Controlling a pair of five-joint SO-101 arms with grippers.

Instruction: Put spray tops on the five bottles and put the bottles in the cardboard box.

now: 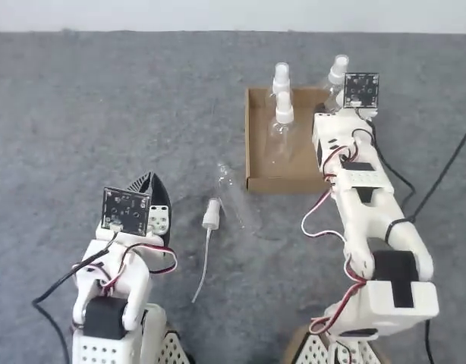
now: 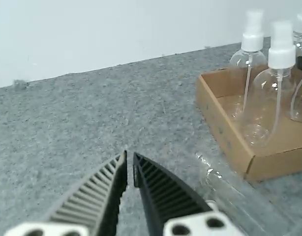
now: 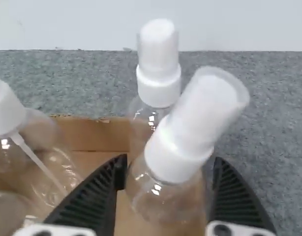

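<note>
Beside box (image 1: 249, 136), capless bottle (image 1: 237, 199), loose spray top (image 1: 211, 214)

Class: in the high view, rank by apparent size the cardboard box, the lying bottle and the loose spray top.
1. cardboard box
2. lying bottle
3. loose spray top: similar length, far thinner

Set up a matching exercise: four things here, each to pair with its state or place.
Things
1. spray top
2. capless bottle
3. tilted bottle
4. left gripper

States
a. shut, empty
b. clear, lying beside the box
c. white, thin tube trailing
d. in the right gripper

Pairs: 1-c, 2-b, 3-d, 4-a
</note>
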